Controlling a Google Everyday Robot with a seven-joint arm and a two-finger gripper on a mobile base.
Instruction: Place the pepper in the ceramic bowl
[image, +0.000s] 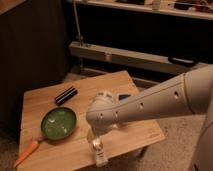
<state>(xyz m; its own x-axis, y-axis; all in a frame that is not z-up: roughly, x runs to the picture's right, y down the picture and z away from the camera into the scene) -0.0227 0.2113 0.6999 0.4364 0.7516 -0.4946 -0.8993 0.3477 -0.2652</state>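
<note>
The pepper (27, 151) is a slender orange vegetable lying at the front left corner of the wooden table (135, 132), its tip close to the rim of the ceramic bowl. The ceramic bowl (58, 123) is shallow, green and glossy, with nothing in it, on the left half of the table. My gripper (96, 136) hangs from the end of the pale arm over the table's front middle, to the right of the bowl and well apart from the pepper. Directly under it stands a white bottle (99, 151).
A black oblong object (66, 95) lies at the back left of the table. A blue-and-white item (121, 98) shows behind my arm. A low shelf and rail (125, 56) run behind the table. The floor drops off at the table's front and right edges.
</note>
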